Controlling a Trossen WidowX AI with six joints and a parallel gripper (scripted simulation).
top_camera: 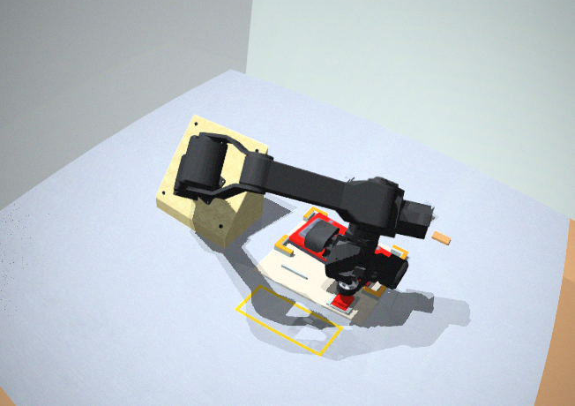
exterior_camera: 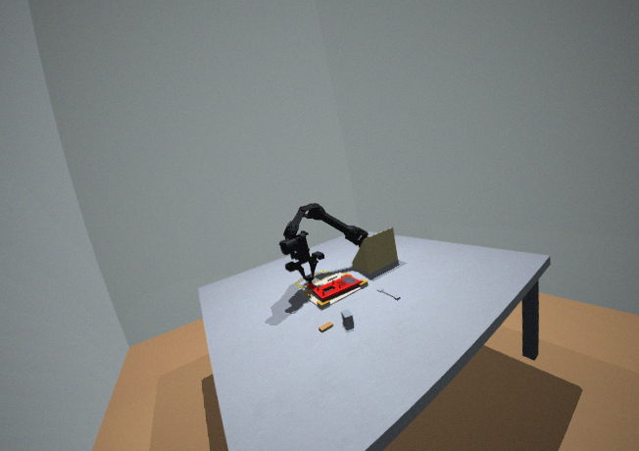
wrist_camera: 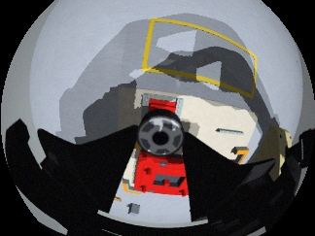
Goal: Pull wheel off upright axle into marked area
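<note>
The wheel (top_camera: 347, 286) (wrist_camera: 160, 135), a black tyre with a grey spoked hub, lies face up between the fingertips. My gripper (top_camera: 347, 283) (exterior_camera: 310, 280) (wrist_camera: 160, 133) is shut on it, one finger on each side. The wheel is above a small red block (top_camera: 342, 301) (wrist_camera: 162, 104) in a grey holder at the edge of the cream board. The axle is hidden, so I cannot tell whether the wheel is still around it. The marked area (top_camera: 279, 332) (wrist_camera: 149, 44), a yellow outline on the table, lies beyond that board edge and holds only shadows.
The cream board (top_camera: 279, 261) (wrist_camera: 204, 108) carries a red plate (exterior_camera: 340, 285) (wrist_camera: 146, 176) with small posts, orange corner brackets (top_camera: 283, 244) and a thin grey bar (top_camera: 294, 271) (wrist_camera: 229, 131). An orange bar (top_camera: 440, 237) (exterior_camera: 325, 326), a grey block (exterior_camera: 347, 321) and a thin tool (exterior_camera: 388, 294) lie nearby.
</note>
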